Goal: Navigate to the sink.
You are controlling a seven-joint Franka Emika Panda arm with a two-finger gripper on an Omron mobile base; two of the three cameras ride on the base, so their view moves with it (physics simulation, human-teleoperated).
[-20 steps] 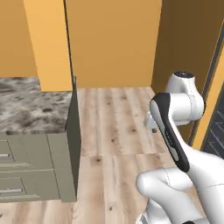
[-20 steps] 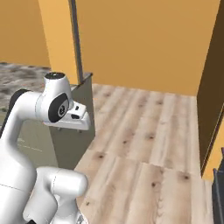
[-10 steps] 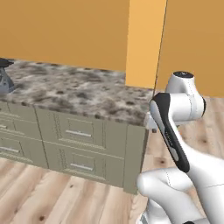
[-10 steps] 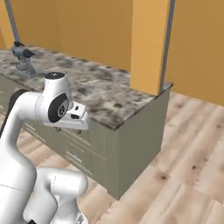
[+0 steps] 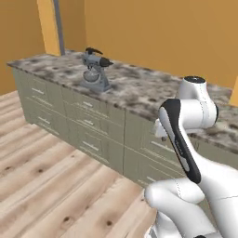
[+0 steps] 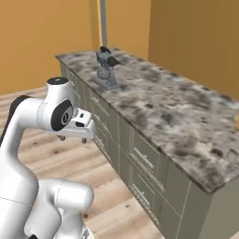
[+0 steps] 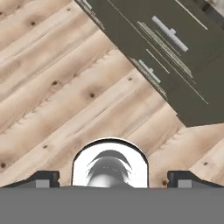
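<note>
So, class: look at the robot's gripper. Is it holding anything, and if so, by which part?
Nothing is held. The gripper is open, its fingertips wide apart over bare wooden floor beside the cabinet drawers, with no object between them.

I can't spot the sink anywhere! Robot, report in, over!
Gripper open, empty, pointing at wood floor. Marble counter ahead carries a stand mixer.

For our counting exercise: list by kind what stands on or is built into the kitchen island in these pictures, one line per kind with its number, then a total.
Stand mixer: 1
Speckled stone countertop: 1
Grey-green cabinet run with drawers: 1
Grey post at the far end of the island: 1
Total: 4
</note>
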